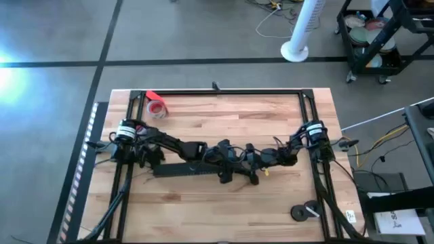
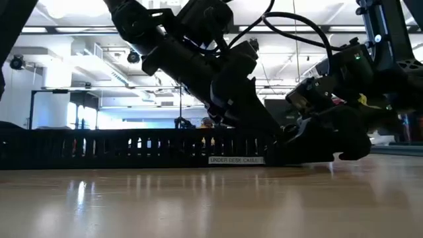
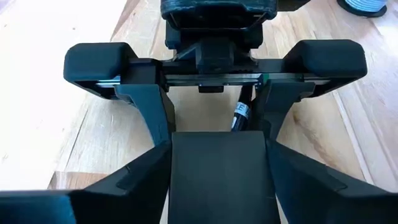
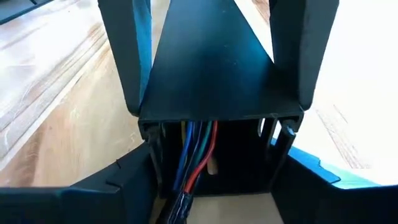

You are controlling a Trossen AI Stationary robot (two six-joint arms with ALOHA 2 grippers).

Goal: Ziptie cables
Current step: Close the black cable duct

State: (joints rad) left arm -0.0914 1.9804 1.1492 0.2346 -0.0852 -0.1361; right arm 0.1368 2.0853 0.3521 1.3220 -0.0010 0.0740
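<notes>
Your two arms meet at the middle of the wooden surface, both over the long black cable tray that lies across the centre. The left end effector comes in from 9 o'clock and sits at medium width, its fingers pressed to the two sides of the tray's flat black channel, so it holds the tray. The right end effector comes in from 3 o'clock and straddles the same channel the same way, clamped on its sides. The cables are inside the tray between the two end effectors: blue, green and red strands run along the channel in the right wrist view, and the left wrist view shows one dark strand with a pale label. A red tape roll sits toward 10 o'clock, well apart from the tray, and two dark discs lie toward 4 o'clock.
</notes>
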